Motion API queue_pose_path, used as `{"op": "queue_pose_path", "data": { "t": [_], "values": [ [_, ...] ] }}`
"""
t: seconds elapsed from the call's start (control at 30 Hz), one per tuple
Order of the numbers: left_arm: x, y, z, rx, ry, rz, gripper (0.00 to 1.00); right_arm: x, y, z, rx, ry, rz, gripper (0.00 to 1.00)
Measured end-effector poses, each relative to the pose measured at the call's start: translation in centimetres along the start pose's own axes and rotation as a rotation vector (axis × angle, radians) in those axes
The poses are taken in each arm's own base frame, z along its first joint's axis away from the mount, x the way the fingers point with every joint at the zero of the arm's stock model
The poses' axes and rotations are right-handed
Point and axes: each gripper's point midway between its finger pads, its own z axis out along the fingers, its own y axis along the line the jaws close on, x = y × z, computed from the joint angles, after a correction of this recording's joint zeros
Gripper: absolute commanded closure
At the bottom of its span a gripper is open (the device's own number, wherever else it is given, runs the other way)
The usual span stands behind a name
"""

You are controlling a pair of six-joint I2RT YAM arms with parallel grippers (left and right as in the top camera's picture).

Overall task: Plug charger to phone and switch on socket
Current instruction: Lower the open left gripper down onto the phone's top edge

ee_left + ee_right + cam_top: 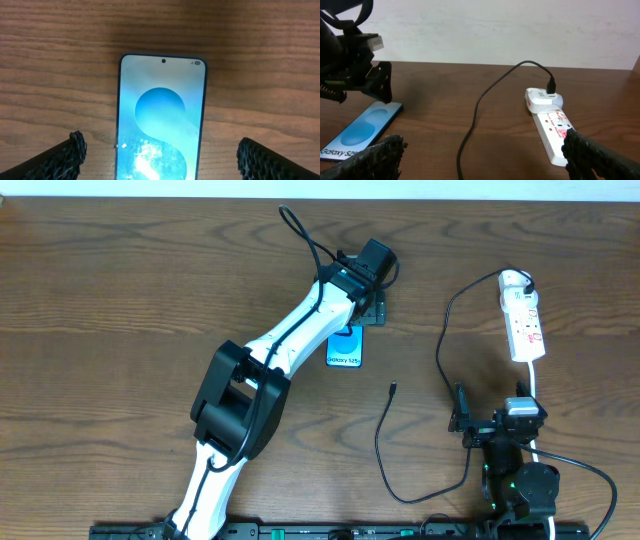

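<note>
My left gripper hovers over the phone, fingers spread wide, holding nothing, likely to steady it; the charger plug lies loose right of the phone; farther right, the socket; my right gripper gapes empty.

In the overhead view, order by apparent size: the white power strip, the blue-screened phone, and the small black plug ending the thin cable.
1. white power strip
2. blue-screened phone, partly hidden
3. small black cable plug

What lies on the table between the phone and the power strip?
The black charger cable and its free plug, lying on the table; the overhead view shows it.
</note>
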Motion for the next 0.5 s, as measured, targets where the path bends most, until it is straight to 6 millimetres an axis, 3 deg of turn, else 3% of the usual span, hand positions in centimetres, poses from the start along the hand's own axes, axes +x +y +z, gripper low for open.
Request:
{"op": "queue_pose_path", "data": {
  "t": [0.3,0.5],
  "values": [
    [1.3,0.1,0.0,0.01,0.062,0.082,0.02,0.0,0.0,0.0,0.0,0.0,0.0,0.01],
    [0.3,-0.5,0.1,0.029,0.018,0.09,0.02,0.0,0.0,0.0,0.0,0.0,0.0,0.01]
  ]
}}
